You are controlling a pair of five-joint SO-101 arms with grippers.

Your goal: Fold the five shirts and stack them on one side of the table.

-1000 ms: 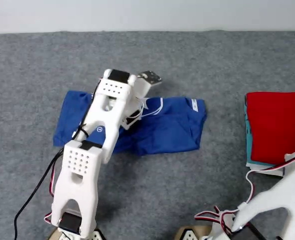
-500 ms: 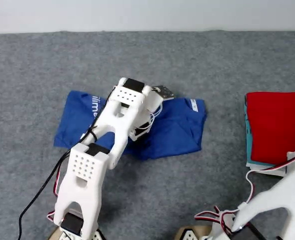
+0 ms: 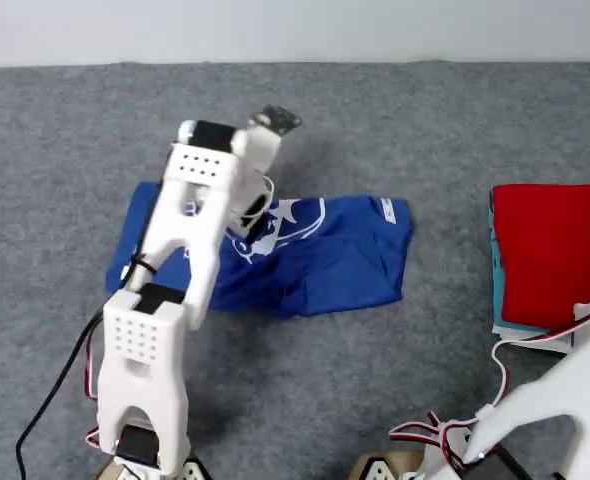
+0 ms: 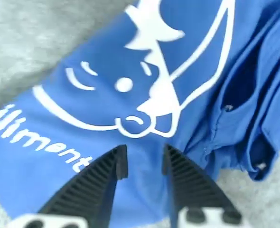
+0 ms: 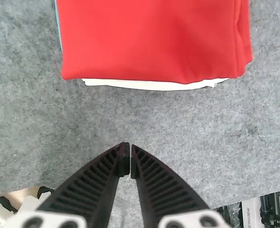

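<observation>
Blue knit shirt [image 3: 325, 250]: lies centre-left in the high view on the grey felt table cover [image 3: 425, 130]. The cloth is soft, with a white cartoon print [image 4: 124, 85] facing up. Its right half is bunched into loose folds with uneven edges.
Left gripper [image 4: 143, 154]: I see its ribbed black fingers a little apart with nothing between them, poised above the printed panel.
Step in hand: I judge this to be the folding of the blue shirt, only partly done.
How I would do it: pinch a single layer at a hem or corner, not the rumpled middle. Lift just enough to clear the felt, which probably drags at the knit. Lay the flap down so the edges meet, then smooth it.
Risk: catching two layers would likely pull the whole bundle along.
Red folded shirt [image 3: 555, 250]: tops the stack at the right edge of the high view, flat and square, over a white layer [image 5: 149, 84] and a teal one [image 3: 494, 270].
Right gripper [image 5: 130, 152]: tips pressed together, holding nothing, above bare felt near the stack.
</observation>
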